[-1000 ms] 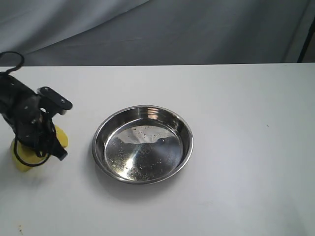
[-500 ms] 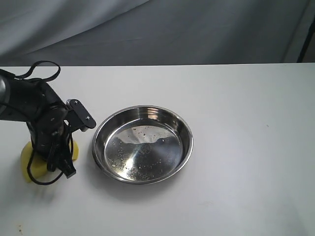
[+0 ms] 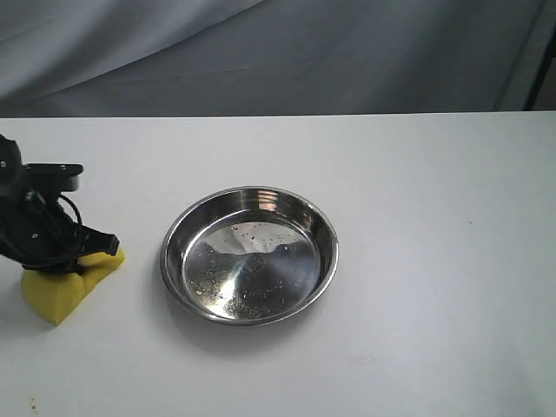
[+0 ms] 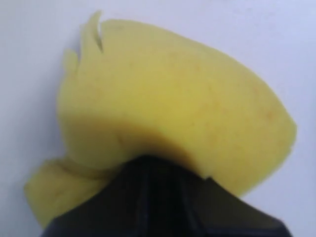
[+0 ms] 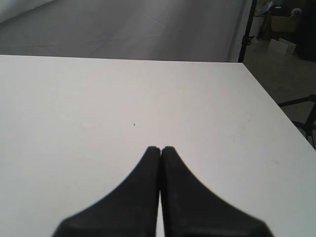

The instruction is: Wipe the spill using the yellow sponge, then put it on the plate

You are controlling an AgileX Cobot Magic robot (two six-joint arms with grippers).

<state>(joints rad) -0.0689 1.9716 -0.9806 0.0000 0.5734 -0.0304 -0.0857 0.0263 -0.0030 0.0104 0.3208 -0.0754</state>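
Observation:
The yellow sponge [image 3: 65, 282] lies pressed on the white table at the far left, left of the plate [image 3: 323, 228]. My left gripper [image 3: 62, 261] is shut on the sponge's top and bends it. In the left wrist view the yellow sponge [image 4: 173, 103] fills most of the picture, buckled over the dark jaws, its notched edge showing. The spill is hidden; no blot shows on the table. The plate is a shiny steel dish with nothing in it. My right gripper [image 5: 160, 148] is shut with nothing in it and hovers over bare table, out of the exterior view.
A grey cloth backdrop [image 3: 278, 52] hangs behind the table's far edge. In the right wrist view the table's right edge [image 5: 276, 106] drops off to a floor with a dark stand and boxes. A few tiny dark specks mark the tabletop.
My left gripper has swept right and then back left with the sponge, and its wrist has turned. The plate has barely moved. The right arm stays out of the exterior view.

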